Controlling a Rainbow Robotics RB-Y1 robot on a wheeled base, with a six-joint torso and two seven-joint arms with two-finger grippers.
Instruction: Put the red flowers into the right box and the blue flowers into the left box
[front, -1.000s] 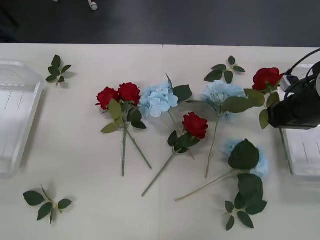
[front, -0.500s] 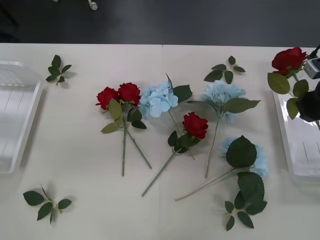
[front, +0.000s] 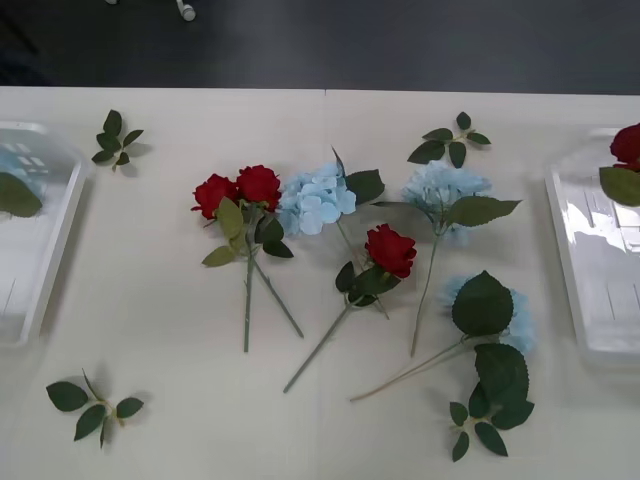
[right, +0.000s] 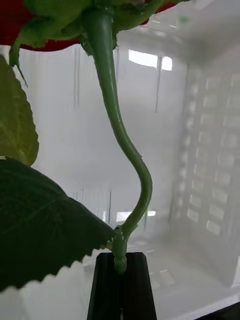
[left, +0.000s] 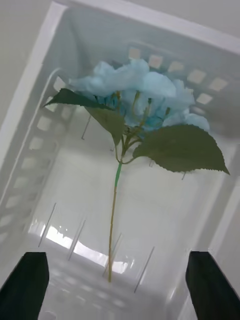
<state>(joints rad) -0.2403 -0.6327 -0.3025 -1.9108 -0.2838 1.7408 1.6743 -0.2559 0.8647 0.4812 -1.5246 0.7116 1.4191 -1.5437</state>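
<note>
Our right gripper (right: 121, 272), clamped on a rose (right: 107, 90) stem hanging over the right box (right: 200, 150), releases next; left gripper (left: 117, 285) spread above the hydrangea (left: 145, 100).

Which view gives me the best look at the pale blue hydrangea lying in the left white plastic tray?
The left wrist view: the whole pale blue hydrangea, stem and leaves, lies in the left white plastic tray between the open left gripper fingers. The front view catches just a blue scrap and one leaf at its edge.
</note>
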